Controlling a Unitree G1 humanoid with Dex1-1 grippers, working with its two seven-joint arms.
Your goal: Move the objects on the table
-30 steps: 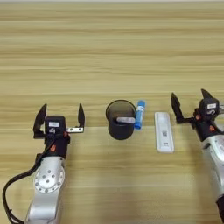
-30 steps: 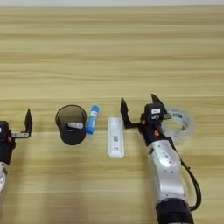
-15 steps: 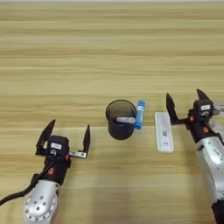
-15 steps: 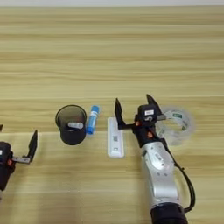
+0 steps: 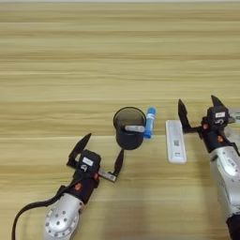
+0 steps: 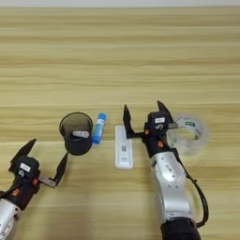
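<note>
A small dark round cup (image 5: 130, 136) stands near the middle of the table (image 5: 93, 56). A white marker (image 5: 134, 128) shows inside its rim. The blue glue stick (image 5: 149, 123) lies against the cup's right side. Right of that lies the flat white device (image 5: 175, 147), lengthwise towards me. My left gripper (image 5: 102, 152) is open, empty, and just left of and below the cup, its right finger close to the cup's base. My right gripper (image 6: 143, 108) is open above the device's far end, its left finger over the device's upper edge, holding nothing.
A clear tape roll (image 6: 190, 134) lies flat right of my right gripper, close behind its wrist. My right forearm (image 6: 168, 187) runs down to the near edge. A black cable trails from my left arm (image 5: 63, 218) at the bottom left.
My left gripper has moved right and nearer to me, ending beside the cup. My right gripper has shifted slightly left towards the device. The objects have not moved.
</note>
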